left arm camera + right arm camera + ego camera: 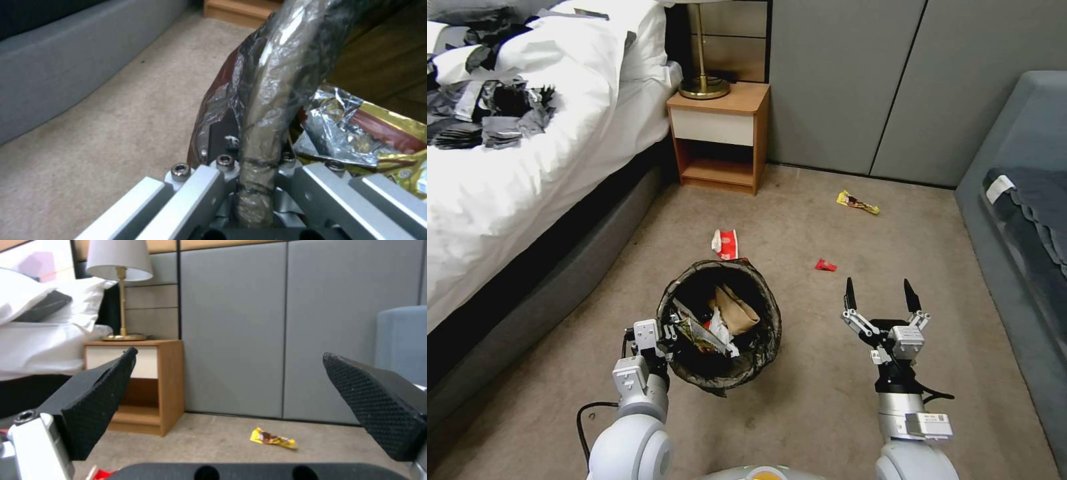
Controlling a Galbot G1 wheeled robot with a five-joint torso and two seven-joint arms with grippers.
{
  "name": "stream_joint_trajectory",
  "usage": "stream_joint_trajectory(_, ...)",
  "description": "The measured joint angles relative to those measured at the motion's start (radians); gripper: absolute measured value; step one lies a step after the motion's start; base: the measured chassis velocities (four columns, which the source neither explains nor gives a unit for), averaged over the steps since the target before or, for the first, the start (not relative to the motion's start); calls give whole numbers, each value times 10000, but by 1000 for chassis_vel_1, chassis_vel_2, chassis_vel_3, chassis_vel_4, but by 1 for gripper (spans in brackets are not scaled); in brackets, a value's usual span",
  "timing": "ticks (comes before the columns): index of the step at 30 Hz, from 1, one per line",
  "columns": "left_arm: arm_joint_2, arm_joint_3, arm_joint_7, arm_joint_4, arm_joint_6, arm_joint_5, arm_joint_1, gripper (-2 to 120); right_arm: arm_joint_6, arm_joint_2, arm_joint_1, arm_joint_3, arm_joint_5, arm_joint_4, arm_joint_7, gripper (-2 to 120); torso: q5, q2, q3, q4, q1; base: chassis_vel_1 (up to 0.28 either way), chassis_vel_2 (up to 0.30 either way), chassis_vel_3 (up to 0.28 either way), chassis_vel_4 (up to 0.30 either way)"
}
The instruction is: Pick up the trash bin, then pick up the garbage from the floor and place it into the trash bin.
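The left hand [668,335] is clamped on the near-left rim of the trash bin [720,325]. In the left wrist view the bag-wrapped rim [267,100] runs straight between the fingers [213,133], which are closed tight against it from both sides. The bin is held off the carpet [800,400] in front of the robot, tilted so that its mouth faces up and toward the head camera. Inside it lie a brown paper bag [737,310], a crumpled foil snack wrapper [697,333] and some white scraps.

Just beyond the bin's far rim, a crushed red-and-white paper cup [725,244] lies flat on the carpet. To the right of it sits a small red wrapper [825,265], close ahead of the right hand. Farther back, near the grey wall panels [840,80], a yellow snack wrapper [858,202] lies with its long axis running across the floor, left to right and slightly toward the robot.

The right hand [882,295] hovers above the carpet to the right of the bin, well apart from it. Its two black fingers [373,400] are spread wide and point forward toward the wall, holding and touching nothing. In the right wrist view the yellow wrapper lies on the floor between them, far ahead.
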Motion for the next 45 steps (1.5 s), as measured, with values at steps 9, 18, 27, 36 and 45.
stream_joint_trajectory(9,-17,4,-10,-20,1,0,4,0,-26,-4,-22,17,-14,76,-11,100,1,0,0,-2,0,-83,-73,-74,-83)
stream_joint_trajectory(18,-20,1,-52,-36,-26,-21,0,0,-1,31,-46,24,-44,70,-165,100,0,0,0,3,0,-51,-47,-49,-52)
stream_joint_trajectory(27,-35,6,-58,-62,-26,-27,-1,0,104,25,-60,96,-76,-4,-284,100,0,0,0,0,0,0,0,0,0)
stream_joint_trajectory(36,-45,6,-58,-112,-25,-24,0,0,128,23,-68,92,-78,-17,-319,100,1,0,0,0,-1,-116,102,115,-121)
stream_joint_trajectory(45,-37,-24,-58,-144,-25,-29,11,0,131,20,-64,81,-84,-38,-319,100,0,0,0,0,0,-256,241,244,-245)
